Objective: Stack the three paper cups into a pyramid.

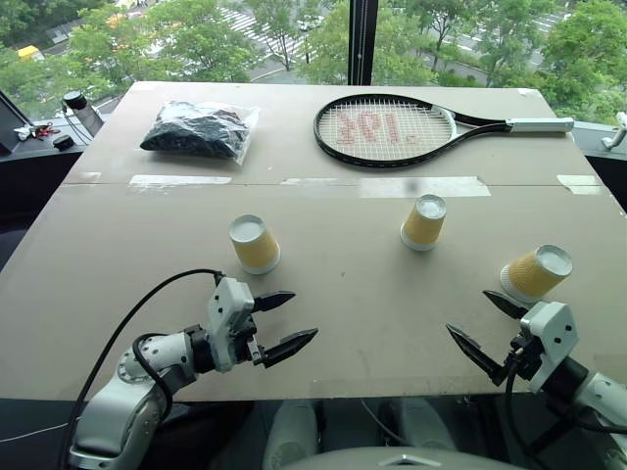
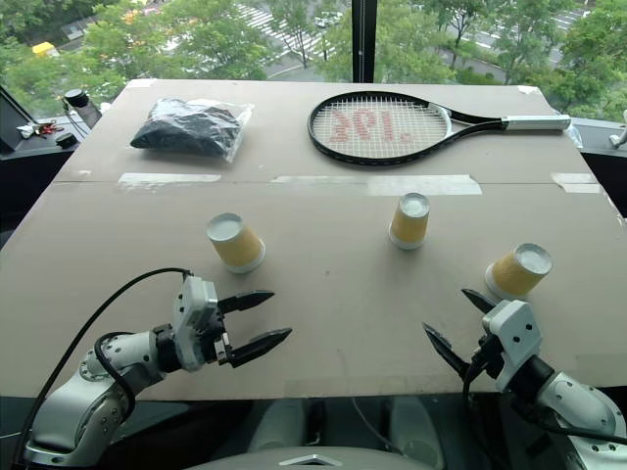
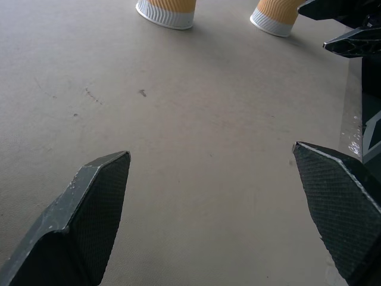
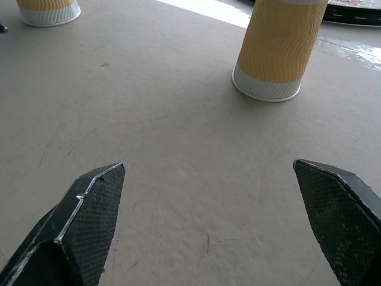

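End effectors: left (image 1: 285,323) and right (image 1: 487,331) spread wide, nothing held.
Cups (image 1: 255,244) (image 1: 423,221) (image 1: 536,273): upturned, apart on bench (image 1: 343,294).

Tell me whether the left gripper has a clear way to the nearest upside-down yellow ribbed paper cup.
Probably yes: the left gripper is open, and only bare table lies between it and that cup.

Left gripper (image 3: 211,179) jaws wide apart over table (image 3: 196,131); two cups (image 3: 166,11) beyond
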{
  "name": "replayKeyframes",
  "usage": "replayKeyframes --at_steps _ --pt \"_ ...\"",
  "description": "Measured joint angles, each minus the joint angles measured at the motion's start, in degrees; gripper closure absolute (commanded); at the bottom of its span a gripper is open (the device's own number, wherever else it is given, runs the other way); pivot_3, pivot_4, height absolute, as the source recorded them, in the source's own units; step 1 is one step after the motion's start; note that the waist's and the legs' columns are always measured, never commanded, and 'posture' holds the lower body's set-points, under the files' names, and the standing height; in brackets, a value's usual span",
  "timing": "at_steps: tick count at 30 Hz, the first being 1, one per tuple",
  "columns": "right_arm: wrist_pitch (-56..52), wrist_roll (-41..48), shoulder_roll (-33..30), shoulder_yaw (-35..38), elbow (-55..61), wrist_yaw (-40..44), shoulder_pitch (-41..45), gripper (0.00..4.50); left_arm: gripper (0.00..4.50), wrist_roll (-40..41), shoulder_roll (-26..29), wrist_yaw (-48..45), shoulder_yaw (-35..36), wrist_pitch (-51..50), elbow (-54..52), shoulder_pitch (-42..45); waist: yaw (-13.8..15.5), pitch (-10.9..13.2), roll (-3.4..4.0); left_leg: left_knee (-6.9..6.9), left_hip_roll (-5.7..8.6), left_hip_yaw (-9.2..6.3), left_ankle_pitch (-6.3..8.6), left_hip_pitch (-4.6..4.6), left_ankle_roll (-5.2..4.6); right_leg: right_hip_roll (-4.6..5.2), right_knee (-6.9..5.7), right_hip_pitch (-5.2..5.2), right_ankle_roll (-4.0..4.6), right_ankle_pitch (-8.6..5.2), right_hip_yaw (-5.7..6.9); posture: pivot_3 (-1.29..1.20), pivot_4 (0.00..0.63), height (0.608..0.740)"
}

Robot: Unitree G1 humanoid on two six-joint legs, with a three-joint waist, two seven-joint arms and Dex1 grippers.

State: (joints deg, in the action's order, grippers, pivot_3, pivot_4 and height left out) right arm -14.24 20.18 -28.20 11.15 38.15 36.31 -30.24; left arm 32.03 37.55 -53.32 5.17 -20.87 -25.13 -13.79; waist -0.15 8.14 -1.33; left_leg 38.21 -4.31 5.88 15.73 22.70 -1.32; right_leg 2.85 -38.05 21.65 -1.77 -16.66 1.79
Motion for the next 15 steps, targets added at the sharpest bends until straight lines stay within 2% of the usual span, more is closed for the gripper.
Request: replayKeyframes --at_steps 6,10,15 --pt "-0.89 -1.94 2.12 -2.76 0.11 -4.17 4.93 0.02 0.0 1.47 -0.88 1.91 1.05 -1.06 -2.08 2.42 -0.02 0.0 0.01 0.02 0.0 0.0 0.0 0.0 0.0 0.0 -0.02 0.0 0.0 0.0 -0.01 0.0 0.15 0.74" --pt "-0.48 -2.03 2.04 -4.21 0.09 -4.08 7.87 0.02 0.0 1.7 -2.06 2.45 1.63 0.18 -2.39 2.97 -0.03 0.0 0.01 0.0 0.04 0.01 -0.05 0.03 0.09 -0.01 0.02 0.01 0.0 0.0 -0.01 0.0 0.15 0.74" --pt "0.23 3.6 -2.3 -6.76 1.77 4.27 12.14 0.02 0.0 3.29 -6.56 6.28 6.58 1.98 -1.01 6.19 -0.03 0.03 0.01 0.03 0.03 -0.05 0.01 0.03 -0.03 -0.03 0.01 -0.01 0.0 0.01 0.05 0.0 0.15 0.74"
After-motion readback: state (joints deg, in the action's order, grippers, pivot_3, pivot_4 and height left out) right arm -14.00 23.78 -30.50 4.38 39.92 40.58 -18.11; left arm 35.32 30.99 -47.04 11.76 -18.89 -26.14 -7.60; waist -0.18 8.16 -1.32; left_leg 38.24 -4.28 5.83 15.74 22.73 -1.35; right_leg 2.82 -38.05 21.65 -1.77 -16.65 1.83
